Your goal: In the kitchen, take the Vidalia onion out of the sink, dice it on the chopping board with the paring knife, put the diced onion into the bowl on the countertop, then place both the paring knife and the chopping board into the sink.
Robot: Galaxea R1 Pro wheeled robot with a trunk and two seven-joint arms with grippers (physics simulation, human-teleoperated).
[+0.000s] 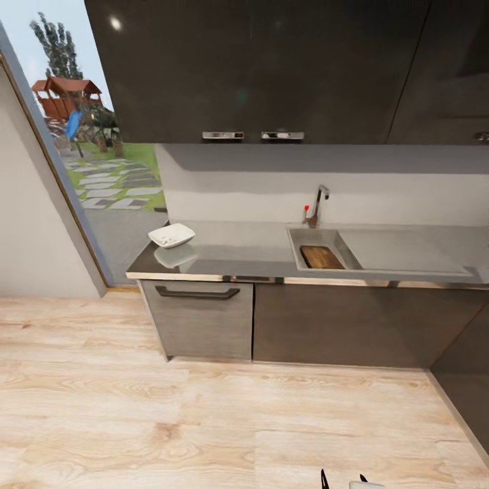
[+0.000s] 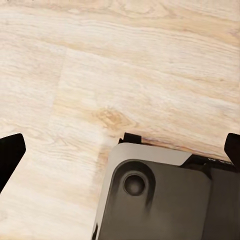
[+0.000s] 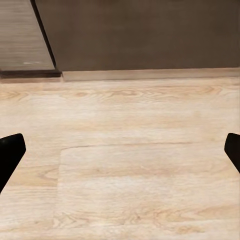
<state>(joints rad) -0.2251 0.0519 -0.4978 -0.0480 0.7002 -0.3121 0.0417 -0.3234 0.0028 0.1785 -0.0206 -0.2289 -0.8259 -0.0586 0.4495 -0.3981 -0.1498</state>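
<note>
Head view: chopping board (image 1: 321, 257) lying in the sink (image 1: 353, 252), bowl (image 1: 172, 235) well apart on the bench (image 1: 244, 255). Both grippers (image 2: 120, 155) (image 3: 120, 155) spread wide over wooden floor (image 1: 204, 421), holding nothing. Best to roll closer, squarely facing the sink, before reaching.

You're facing the kitchen (image 1: 272, 204) from a little way back across the floor. The sink (image 1: 380, 261) is a matte grey basin set into the grey countertop (image 1: 238, 255), with a flat draining area to its right. The dark brown chopping board (image 1: 321, 257) lies flat inside the basin. The glossy white squarish bowl (image 1: 172, 235) sits upright at the countertop's left end, well apart from the sink, with small pale pieces inside it.
</note>
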